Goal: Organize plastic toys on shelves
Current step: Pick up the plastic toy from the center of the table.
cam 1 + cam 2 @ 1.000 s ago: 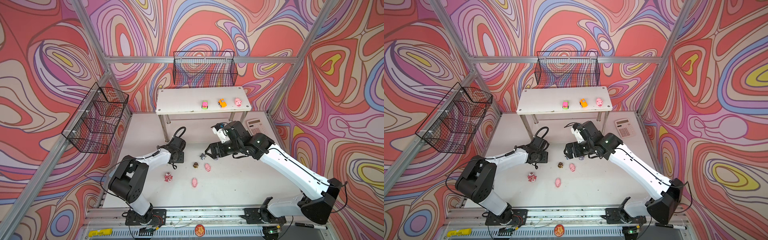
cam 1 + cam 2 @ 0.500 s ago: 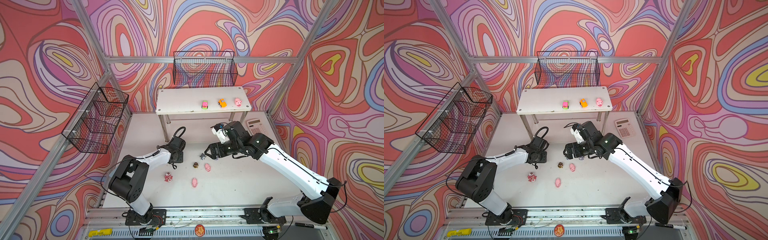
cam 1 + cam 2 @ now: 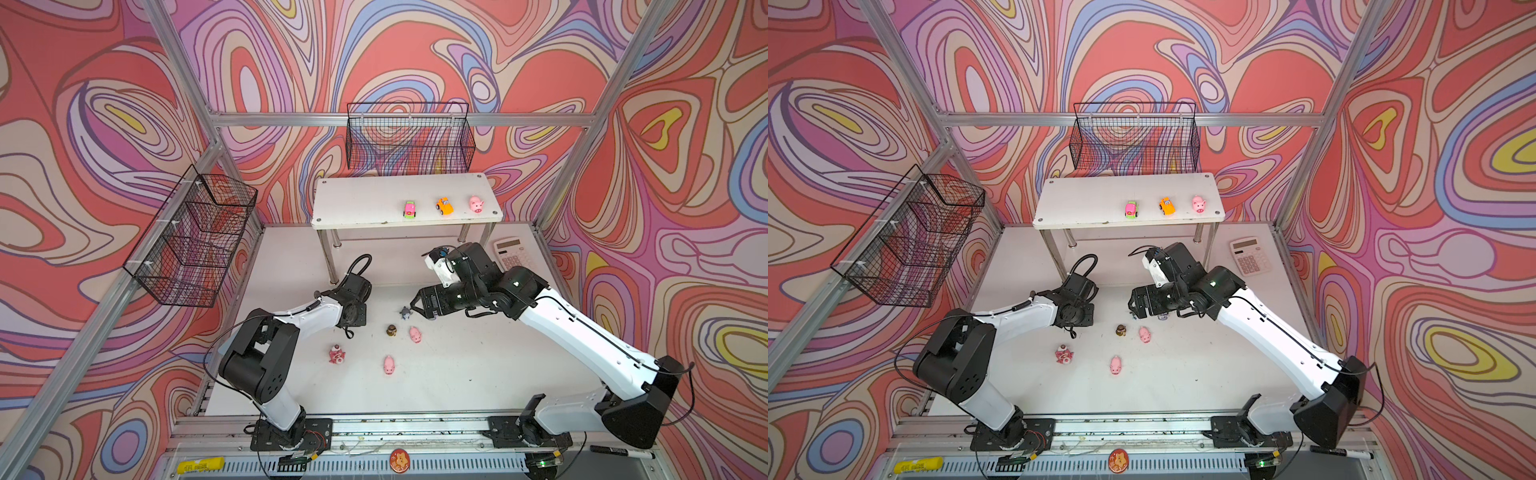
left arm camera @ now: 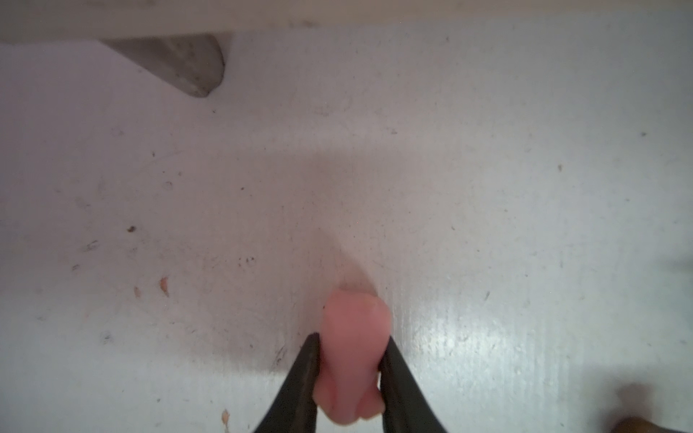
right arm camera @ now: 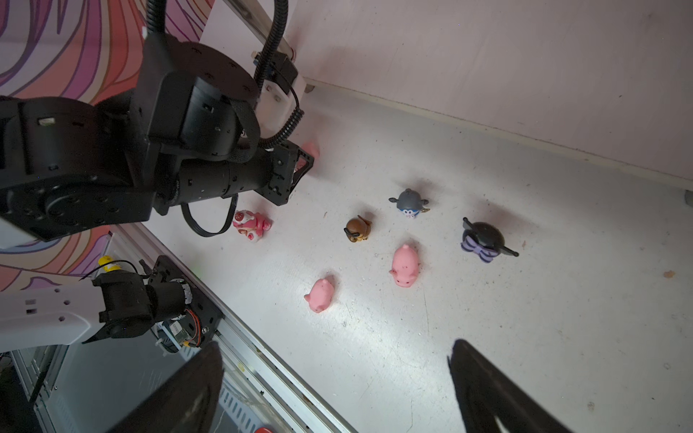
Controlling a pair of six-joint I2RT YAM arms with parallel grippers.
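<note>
The left tool is pinching a pink pig by its sides, low over the worktop in front of the shelf rack. The pig's long axis runs in line with the tool's fingers. One end pokes out past the tips, too blurred to tell head from tail. The right tool hangs spread wide above the loose figures, among them a second pig lying flat, snout toward the robot's side.
</note>
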